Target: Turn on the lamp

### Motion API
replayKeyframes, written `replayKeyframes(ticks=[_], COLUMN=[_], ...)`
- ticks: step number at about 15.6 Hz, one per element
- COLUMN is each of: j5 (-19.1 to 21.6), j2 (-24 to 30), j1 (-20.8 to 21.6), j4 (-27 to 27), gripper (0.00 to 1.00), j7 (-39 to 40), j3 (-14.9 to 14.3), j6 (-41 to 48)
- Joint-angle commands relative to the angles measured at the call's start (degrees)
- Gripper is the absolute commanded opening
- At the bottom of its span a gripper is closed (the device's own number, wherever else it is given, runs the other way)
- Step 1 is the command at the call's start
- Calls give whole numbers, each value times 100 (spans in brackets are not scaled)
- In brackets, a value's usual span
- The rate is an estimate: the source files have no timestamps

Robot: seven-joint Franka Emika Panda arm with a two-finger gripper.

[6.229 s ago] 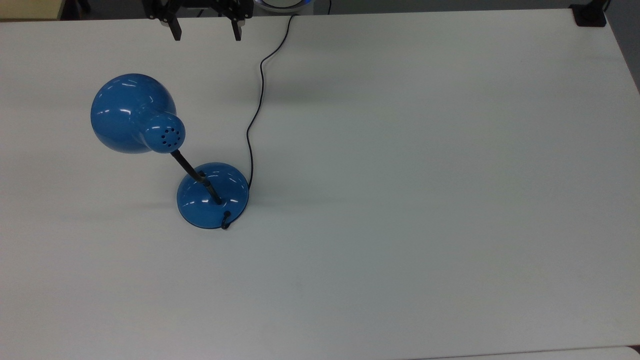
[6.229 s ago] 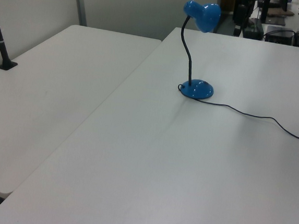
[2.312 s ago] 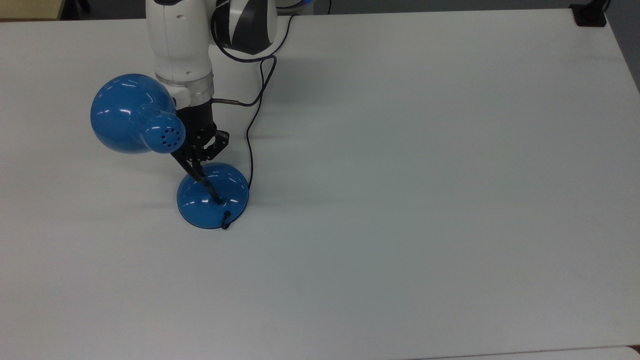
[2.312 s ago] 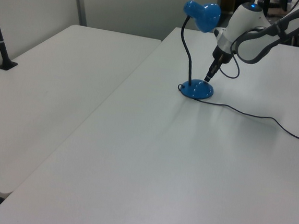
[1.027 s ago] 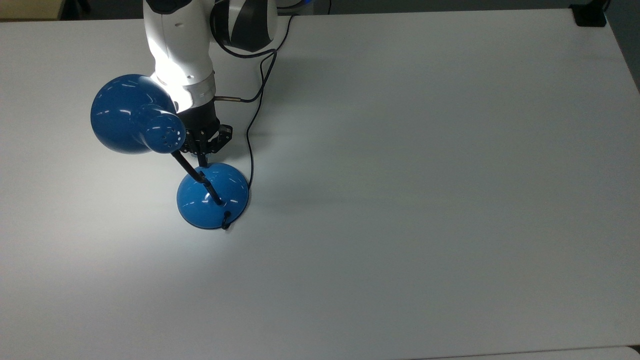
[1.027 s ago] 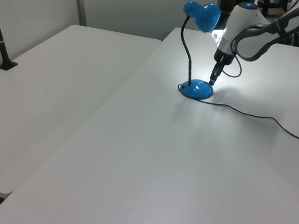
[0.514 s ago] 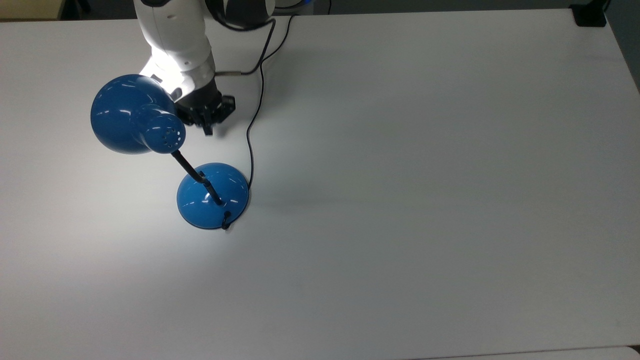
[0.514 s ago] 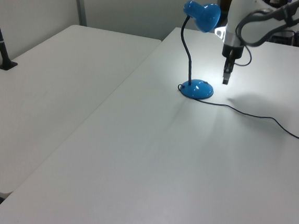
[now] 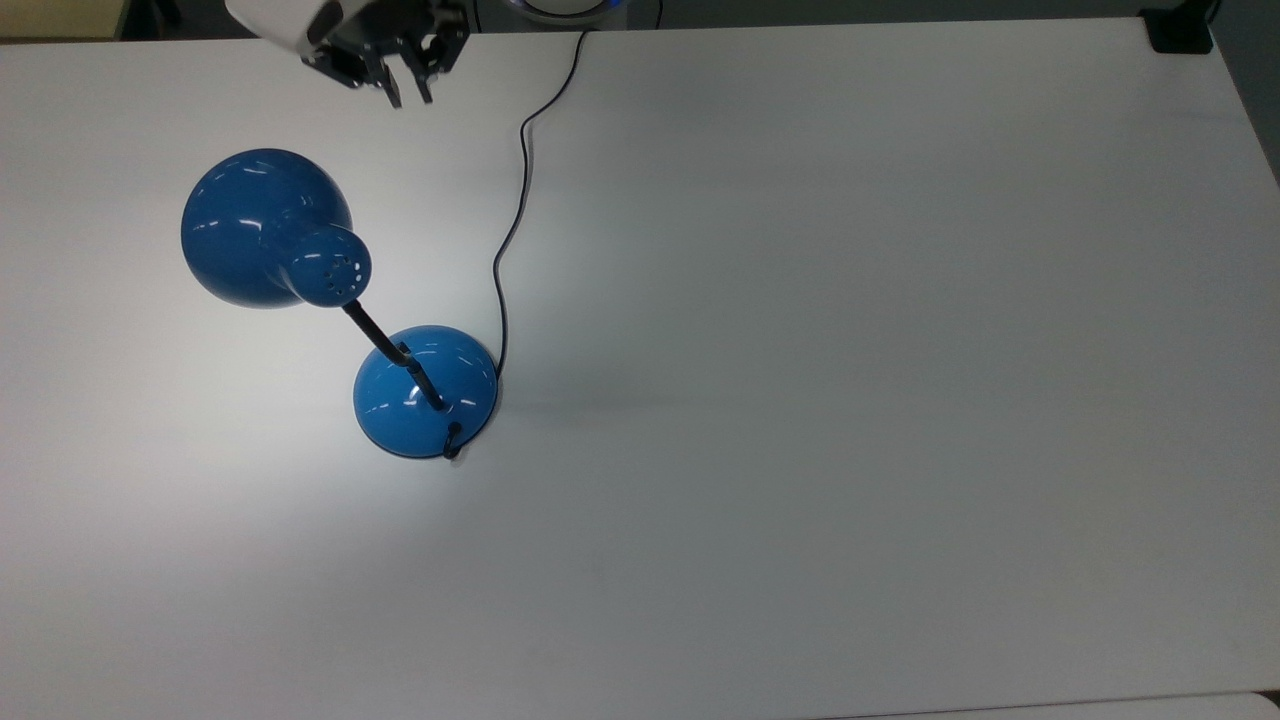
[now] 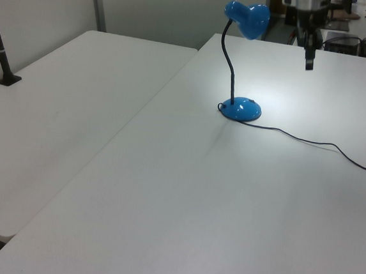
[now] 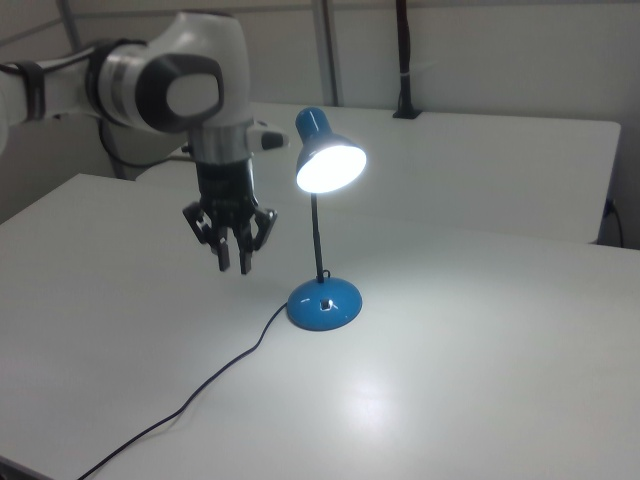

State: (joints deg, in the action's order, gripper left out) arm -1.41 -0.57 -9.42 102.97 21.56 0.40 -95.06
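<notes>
The blue lamp stands on the white table (image 9: 850, 350) with its dome shade (image 9: 262, 228) lit and a bright pool of light on the tabletop around its round base (image 9: 425, 390). In the right view the shade (image 11: 328, 160) glows white above the base (image 11: 324, 303). A thin black neck (image 10: 228, 64) joins shade and base. My gripper (image 9: 409, 97) hangs in the air near the table's far edge in the top view, well apart from the lamp, partly open with nothing in it. It also shows in the left view as gripper (image 10: 308, 63) and in the right view as gripper (image 11: 233, 262).
The lamp's black cord (image 9: 510, 230) snakes from the base to the far table edge. A second white table (image 10: 58, 100) adjoins on the left view's left, with a black clamped post (image 10: 1, 50). A black clamp (image 9: 1180, 30) sits at the top view's upper right corner.
The lamp has gone from dark to lit. My gripper, which was down at the lamp's base, has risen and drawn back towards the table's far edge.
</notes>
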Motion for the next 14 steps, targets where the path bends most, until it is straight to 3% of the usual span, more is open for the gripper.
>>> replayKeyframes(ticks=[1,7,14], j5=[88,185,123], j2=[65,30,21], j1=[133,142,151], j4=[-505,-691,-691], gripper=[100,100,100], j7=[-467,-1996,-1989], j3=[135,232,223], j6=[278,-504,-514])
